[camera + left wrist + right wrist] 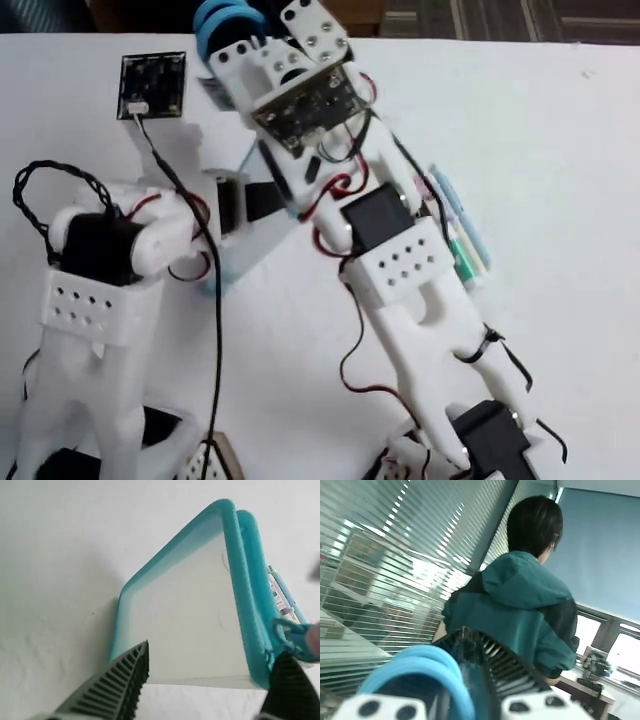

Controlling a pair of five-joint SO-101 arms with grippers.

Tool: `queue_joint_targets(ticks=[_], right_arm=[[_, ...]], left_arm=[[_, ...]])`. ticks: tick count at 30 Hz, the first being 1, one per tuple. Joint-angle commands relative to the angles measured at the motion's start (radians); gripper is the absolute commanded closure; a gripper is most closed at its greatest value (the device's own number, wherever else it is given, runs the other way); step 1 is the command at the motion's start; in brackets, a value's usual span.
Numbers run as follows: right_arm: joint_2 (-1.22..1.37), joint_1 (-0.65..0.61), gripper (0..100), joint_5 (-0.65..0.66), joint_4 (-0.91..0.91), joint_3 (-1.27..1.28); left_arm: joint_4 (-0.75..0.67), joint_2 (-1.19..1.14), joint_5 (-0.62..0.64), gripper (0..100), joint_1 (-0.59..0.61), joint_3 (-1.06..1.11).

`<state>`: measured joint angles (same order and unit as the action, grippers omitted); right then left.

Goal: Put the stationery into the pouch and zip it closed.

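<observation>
Teal-edged translucent zip pouch [190, 625]: lying flat on white table [50, 555]. Pastel pens [460, 235]: lying off its zipper side. Left gripper [215, 652]: hovering over pouch, spread wide, holding nothing. Right gripper [460, 655]: pointing upward, grip untellable.

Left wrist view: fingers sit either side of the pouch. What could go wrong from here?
1. The left gripper is open across the pouch, one finger right by the zipper pull; closing may crumple the pouch or snag the pull.
2. The pens lie on the table right beside the right arm; a low sweep could scatter them.
</observation>
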<state>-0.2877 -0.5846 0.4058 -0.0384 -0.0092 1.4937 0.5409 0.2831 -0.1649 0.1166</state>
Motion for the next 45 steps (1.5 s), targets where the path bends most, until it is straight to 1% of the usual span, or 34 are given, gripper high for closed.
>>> queue_joint_targets(ticks=[1, 6, 7, 9, 14, 18, 21, 24, 27, 28, 31, 36, 41, 42, 45], right_arm=[[-0.005, 0.071, 98.2, 0.005, -0.007, -0.046], [-0.005, 0.139, 98.2, 0.005, -0.031, -0.046], [-0.005, 0.148, 98.2, 0.005, -0.044, -0.046], [-0.005, 0.16, 98.2, 0.005, -0.056, -0.046], [0.007, 0.179, 98.2, 0.005, -0.056, -0.046], [0.054, 0.2, 98.2, 0.005, -0.056, -0.075], [0.108, 0.219, 98.2, 0.005, -0.054, -0.13], [0.177, 0.254, 98.2, 0.005, -0.05, -0.198], [0.257, 0.291, 98.2, 0.005, -0.048, -0.279], [0.286, 0.303, 98.2, 0.005, -0.048, -0.311], [0.374, 0.343, 98.3, 0.005, -0.039, -0.405], [0.481, 0.39, 98.3, 0.003, 0.093, -0.543], [0.504, 0.412, 98.3, 0.005, 0.209, -0.583], [0.506, 0.424, 98.3, 0.005, 0.22, -0.583], [0.509, 0.467, 98.3, 0.006, 0.229, -0.574]], left_arm=[[0.009, -0.012, 0.0, 69, 0.022, -0.005], [0.003, -0.018, -0.003, 88, 0.019, -0.003], [0.002, -0.019, -0.021, 90, 0.016, -0.003], [0.009, -0.019, -0.078, 92, 0.001, 0.0], [0.009, -0.012, -0.161, 98, -0.008, 0.04], [0.041, -0.01, -0.178, 98, -0.002, 0.021], [0.092, -0.01, -0.21, 98, -0.002, -0.051], [0.184, -0.01, -0.224, 98, -0.004, -0.189], [0.284, -0.01, -0.269, 98, -0.01, -0.354], [0.296, -0.01, -0.279, 98, -0.01, -0.394], [0.296, 0.007, -0.305, 98, -0.002, -0.44], [0.296, 0.039, -0.311, 98, -0.004, -0.44], [0.295, 0.044, -0.321, 98, -0.001, -0.443], [0.295, 0.044, -0.334, 98, 0.005, -0.443], [0.293, 0.041, -0.364, 98, 0.076, -0.44]])
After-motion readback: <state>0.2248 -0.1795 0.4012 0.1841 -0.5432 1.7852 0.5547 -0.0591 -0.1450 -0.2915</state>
